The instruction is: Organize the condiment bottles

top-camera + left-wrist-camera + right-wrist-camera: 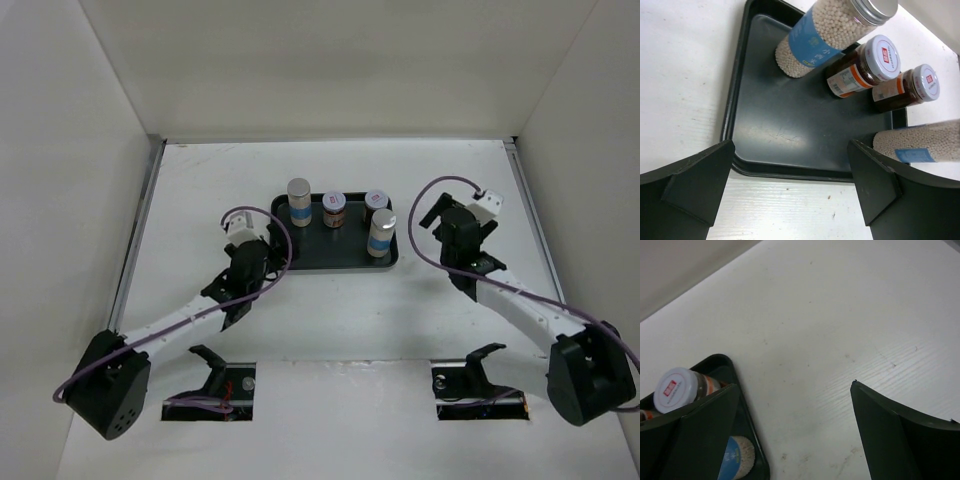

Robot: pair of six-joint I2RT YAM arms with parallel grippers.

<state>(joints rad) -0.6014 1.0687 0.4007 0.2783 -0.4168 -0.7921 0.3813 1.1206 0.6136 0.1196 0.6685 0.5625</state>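
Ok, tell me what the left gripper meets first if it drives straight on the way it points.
The left gripper would most likely meet the black tray first, at its near rim or bare floor; depth is unclear. The condiment bottles stand farther back on it.

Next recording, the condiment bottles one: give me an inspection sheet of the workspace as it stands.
Surface: white table, black tray at its centre.
Job's things: all four upright on the tray; two tall whitish bottles, two brown jars.
Clutter: nothing seen.
Grippers: left gripper and right gripper open, empty, either side of the tray.
Cables: purple cable looped at each wrist, clear of the bottles.
Surroundings: white walls on three sides.
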